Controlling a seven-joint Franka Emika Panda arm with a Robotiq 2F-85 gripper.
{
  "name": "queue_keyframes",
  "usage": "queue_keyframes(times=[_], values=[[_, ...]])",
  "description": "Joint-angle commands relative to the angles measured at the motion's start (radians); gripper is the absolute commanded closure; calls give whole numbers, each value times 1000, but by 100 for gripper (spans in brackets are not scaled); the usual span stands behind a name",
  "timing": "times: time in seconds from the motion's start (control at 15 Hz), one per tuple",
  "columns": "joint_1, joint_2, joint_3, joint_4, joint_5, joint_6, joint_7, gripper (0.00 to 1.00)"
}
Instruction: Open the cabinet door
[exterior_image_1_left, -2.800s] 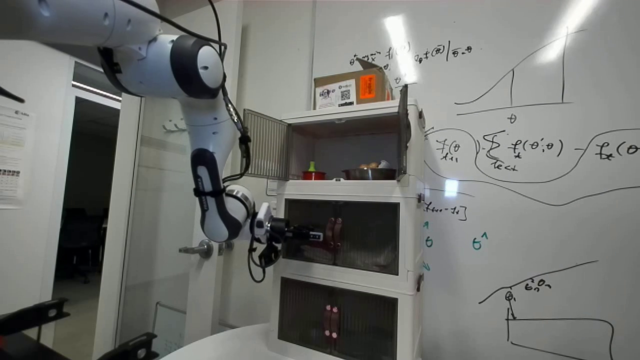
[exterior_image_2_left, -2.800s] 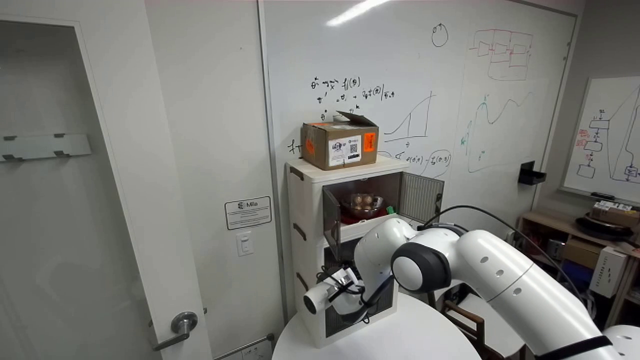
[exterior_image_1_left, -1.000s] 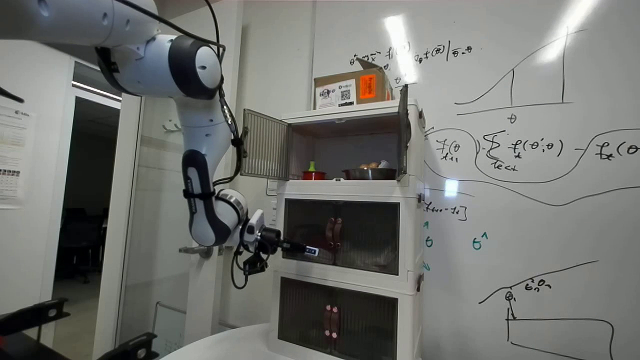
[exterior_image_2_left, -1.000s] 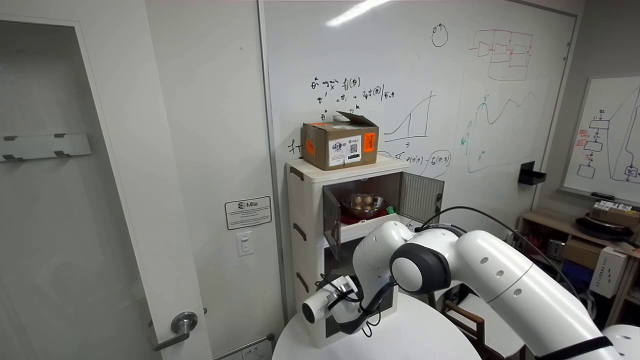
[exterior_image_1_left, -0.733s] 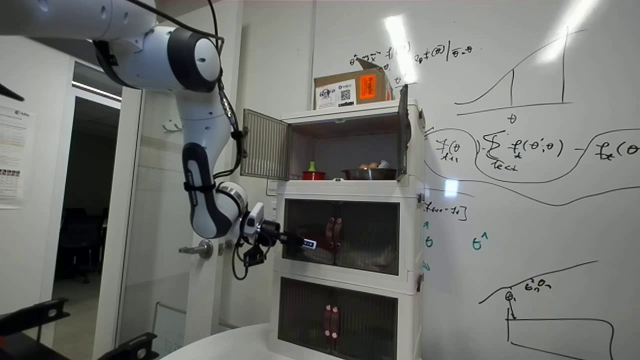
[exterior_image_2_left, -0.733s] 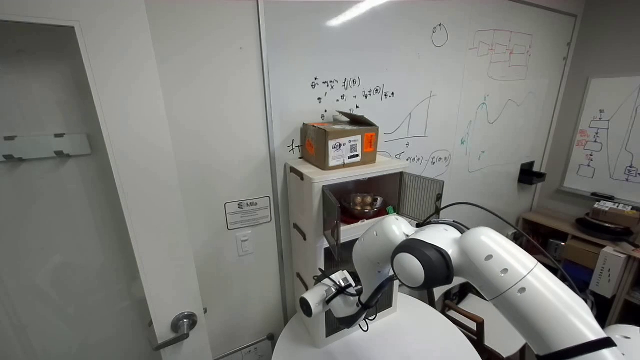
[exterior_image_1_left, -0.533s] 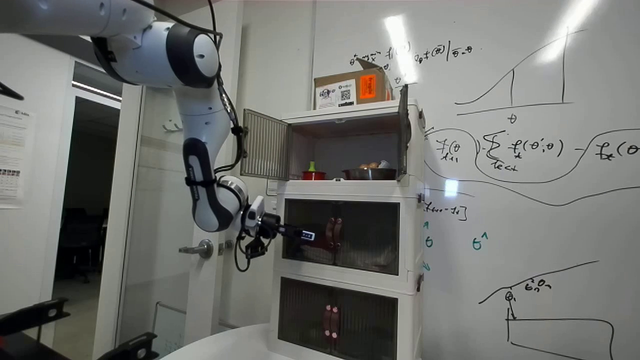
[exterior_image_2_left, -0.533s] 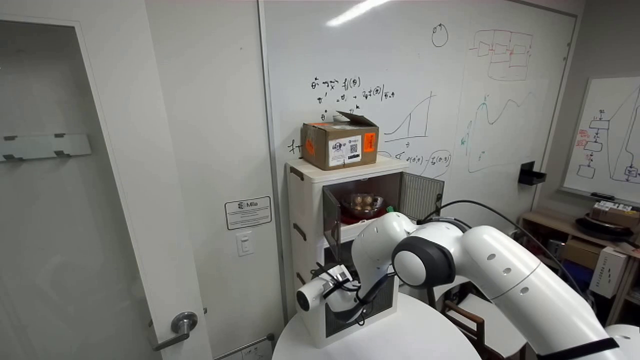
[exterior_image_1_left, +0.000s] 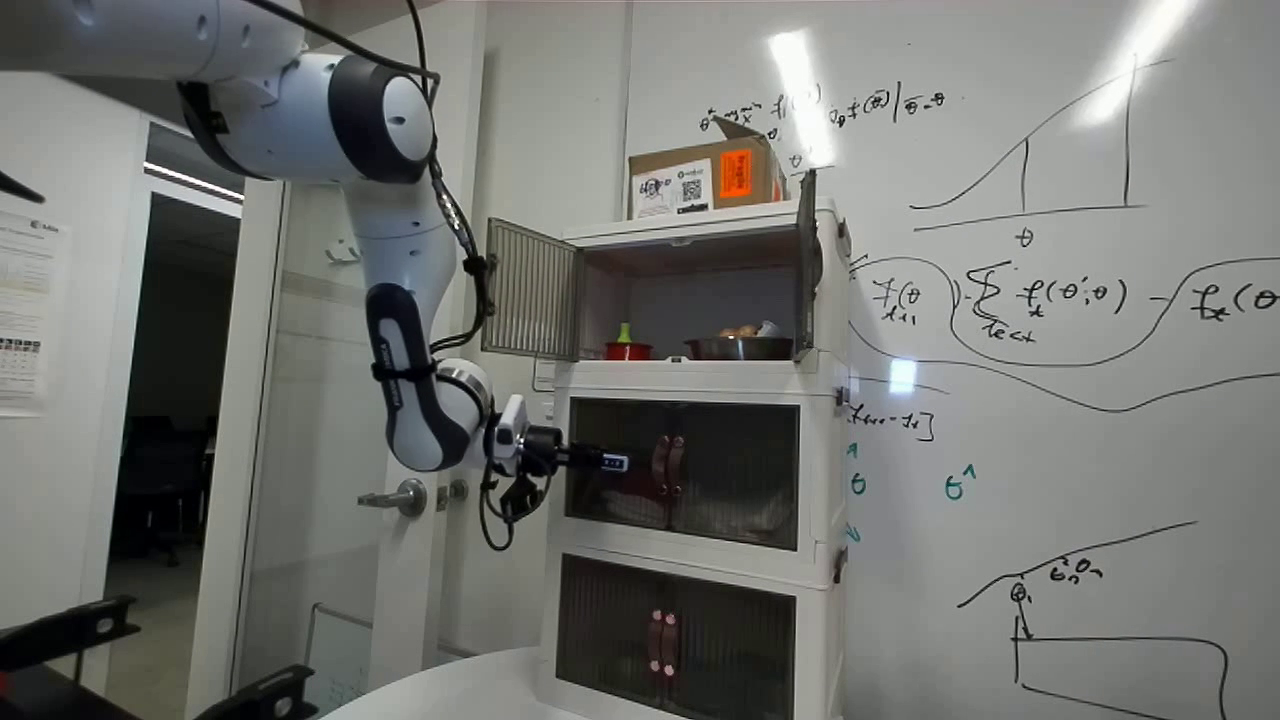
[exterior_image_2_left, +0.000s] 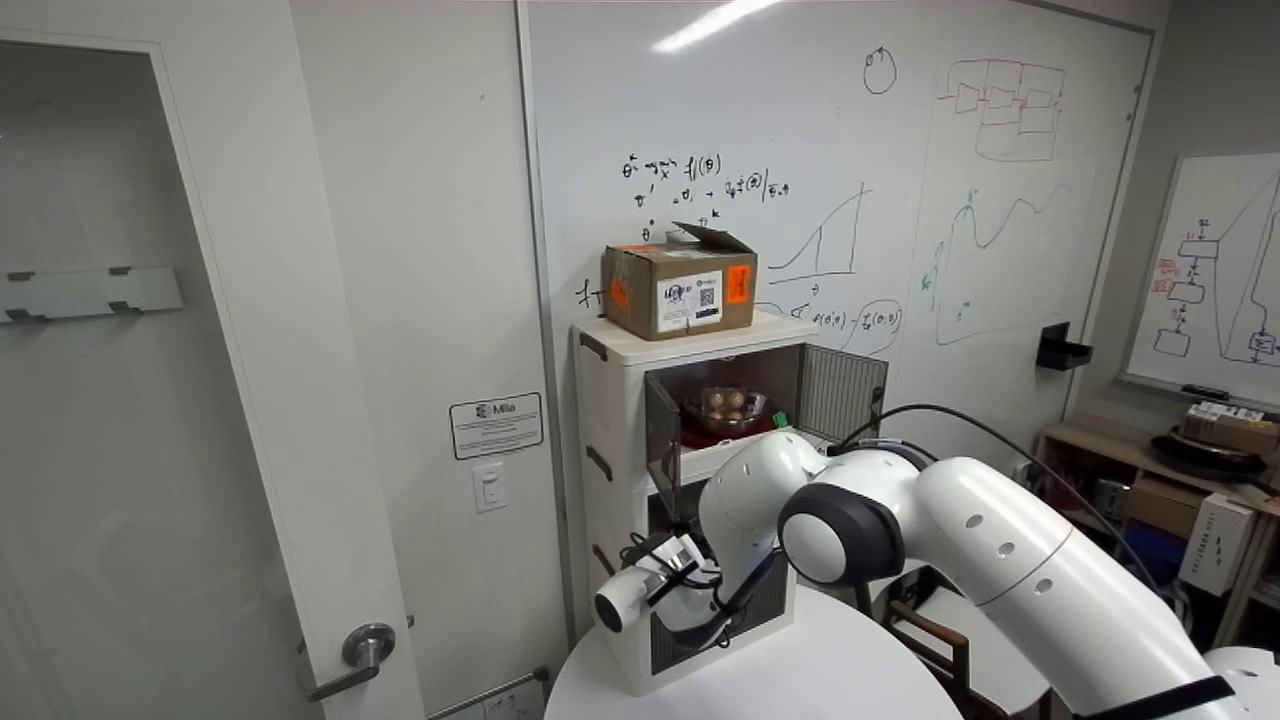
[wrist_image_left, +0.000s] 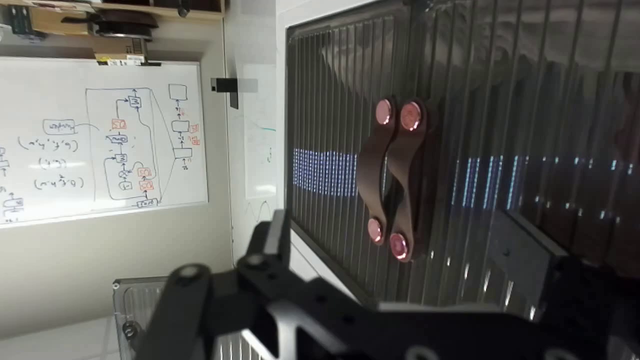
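Note:
The cabinet (exterior_image_1_left: 690, 378) is a tall white unit of three tiers. It shows in both exterior views (exterior_image_2_left: 612, 420). The cabinet door (exterior_image_1_left: 620, 424) of the middle tier is a tinted panel, shut beside its twin panel (exterior_image_1_left: 745, 470). Two brown strap handles (exterior_image_1_left: 668, 465) with pink studs stand side by side where the panels meet; they show large in the wrist view (wrist_image_left: 370, 172). My gripper (exterior_image_1_left: 613, 461) is open and empty in front of the middle tier, beside the handles and apart from them. Its fingers are wide apart in the wrist view (wrist_image_left: 400, 245).
The top-tier panels (exterior_image_1_left: 535, 290) stand open and jut out above the arm. A bowl (exterior_image_1_left: 740, 347) and a red pot (exterior_image_1_left: 627, 351) sit inside. A cardboard box (exterior_image_1_left: 700, 180) stands on top. The bottom panels (exterior_image_1_left: 610, 620) are shut. A white table (exterior_image_1_left: 470, 690) bears the cabinet.
Over the last seconds my gripper has drawn back from the handles, dipped, then risen and levelled at handle height. Both middle panels have stayed shut.

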Motion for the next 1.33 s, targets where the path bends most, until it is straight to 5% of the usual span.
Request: queue_keyframes(times=[0.0, 0.93, 1.0, 1.27], values=[[15, 25, -29, 35, -64, -36, 57, 0], [-108, -29, 22, 17, 125, 91, -36, 0], [-106, -29, 20, 18, 133, 92, -41, 25], [-97, -33, 15, 15, 134, 104, -56, 48]])
